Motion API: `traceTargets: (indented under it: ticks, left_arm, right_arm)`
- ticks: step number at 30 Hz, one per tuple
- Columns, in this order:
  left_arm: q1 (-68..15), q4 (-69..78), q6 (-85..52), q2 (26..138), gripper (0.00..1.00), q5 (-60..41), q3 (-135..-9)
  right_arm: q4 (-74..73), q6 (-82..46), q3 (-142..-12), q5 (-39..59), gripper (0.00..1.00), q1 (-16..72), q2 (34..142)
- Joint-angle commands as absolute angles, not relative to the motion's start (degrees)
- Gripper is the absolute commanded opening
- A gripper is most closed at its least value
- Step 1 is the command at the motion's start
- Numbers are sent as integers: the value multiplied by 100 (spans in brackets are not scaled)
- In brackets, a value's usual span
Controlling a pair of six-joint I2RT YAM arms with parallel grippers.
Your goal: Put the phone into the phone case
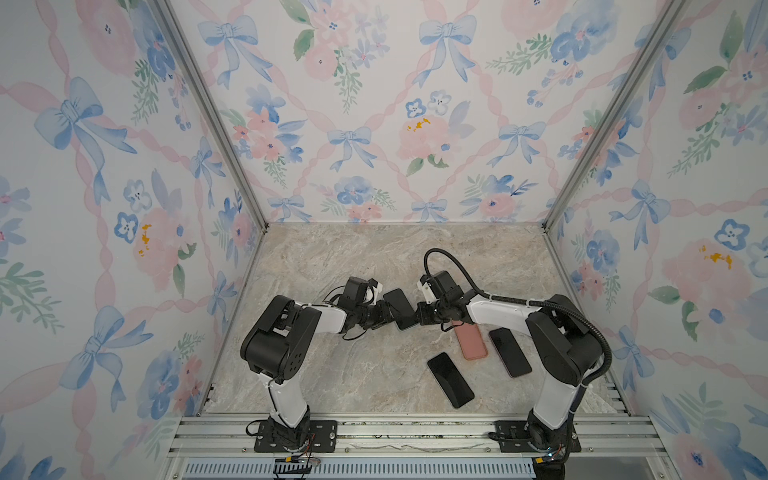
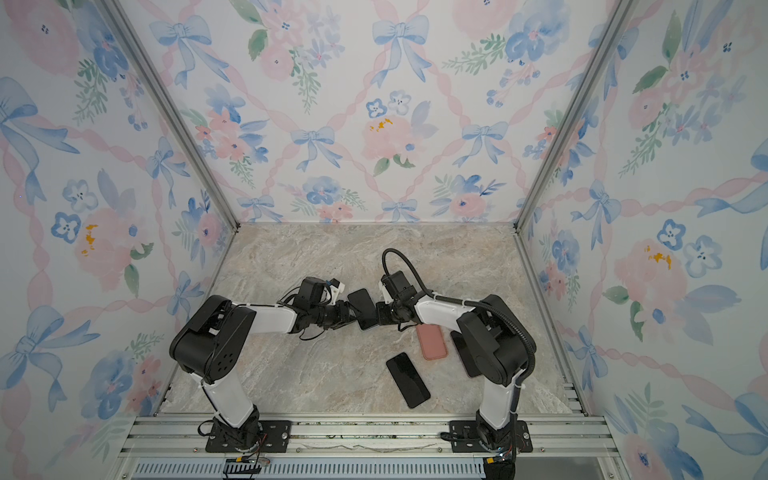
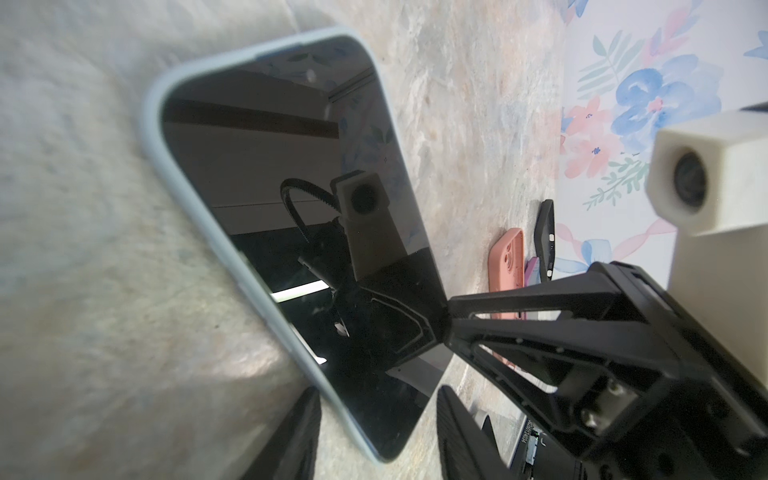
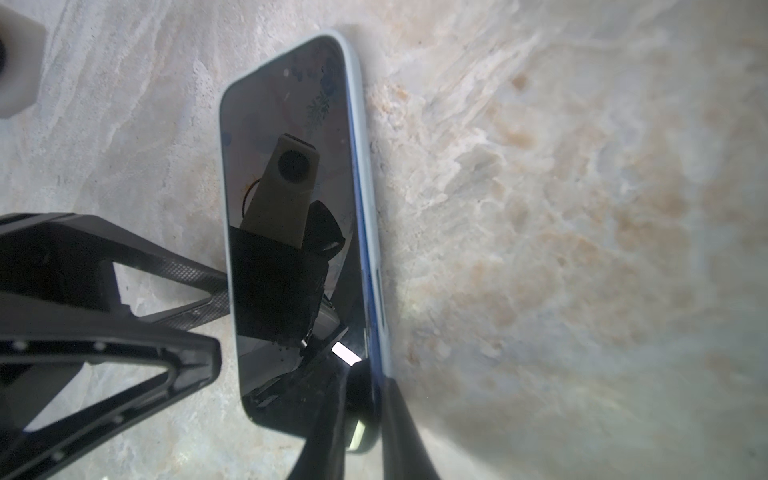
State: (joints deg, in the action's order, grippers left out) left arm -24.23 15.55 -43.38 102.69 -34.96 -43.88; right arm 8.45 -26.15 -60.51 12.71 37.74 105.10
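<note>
The phone [image 3: 291,208] has a dark screen and sits inside a pale blue phone case [image 3: 232,266]. In both top views it is held tilted over the marble floor between the two arms [image 1: 401,309] [image 2: 362,309]. My left gripper [image 3: 376,390] [image 1: 391,314] is part open across one lower corner of it, one finger against the case's long side and the other against the short end. My right gripper [image 4: 368,374] [image 1: 418,313] straddles the opposite corner, one finger over the screen and one behind the case. The frames do not show whether these fingers press.
A pink case [image 1: 471,340] lies under the right forearm, with a black phone [image 1: 509,351] beside it. Another black phone [image 1: 450,379] lies nearer the front rail. Flowered walls close in the marble floor [image 1: 332,374] on three sides.
</note>
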Motion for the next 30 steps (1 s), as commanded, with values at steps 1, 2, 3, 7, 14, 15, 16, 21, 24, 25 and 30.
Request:
traceTargets:
  ticks: [1,2,3,7,14,15,16,21,24,25,30]
  left_arm:
    - [-2540,955,-4282,10410,48,-3281,-4263]
    - [-2540,958,-4281,10411,48,-3278,-4263]
    - [-2540,954,-4273,10423,48,-3278,-4263]
    - [-2544,973,-4279,10445,48,-3287,-4280]
    - [-2549,968,-4318,10383,48,-3383,-4263]
    - [-2559,969,-4342,10365,47,-3444,-4263]
    - [-2562,933,-4359,10333,47,-3492,-4263]
    - [-2601,765,-4384,10172,46,-3440,-4079]
    - [-2637,755,-4407,10178,46,-3463,-4048]
    - [-2650,763,-4407,10170,46,-3453,-4028]
    - [-2663,773,-4377,10239,46,-3435,-4034]
  right_arm:
    - [1501,-2603,-5852,1773,21,4002,10580]
    - [1518,-2593,-5855,1804,20,3973,10577]
    - [1529,-2584,-5861,1809,19,3950,10580]
    - [1586,-2560,-5930,1869,16,3979,10582]
    - [1840,-2530,-5992,1873,22,3933,10422]
    - [1879,-2548,-5994,1867,22,3920,10416]
    - [1918,-2555,-5994,1872,21,3914,10414]
    - [2013,-2558,-5989,1852,26,3878,10350]
    - [2065,-2566,-6025,1824,30,3851,10278]
    - [2084,-2557,-6035,1820,30,3849,10260]
    - [2037,-2583,-6064,1835,30,3811,10305]
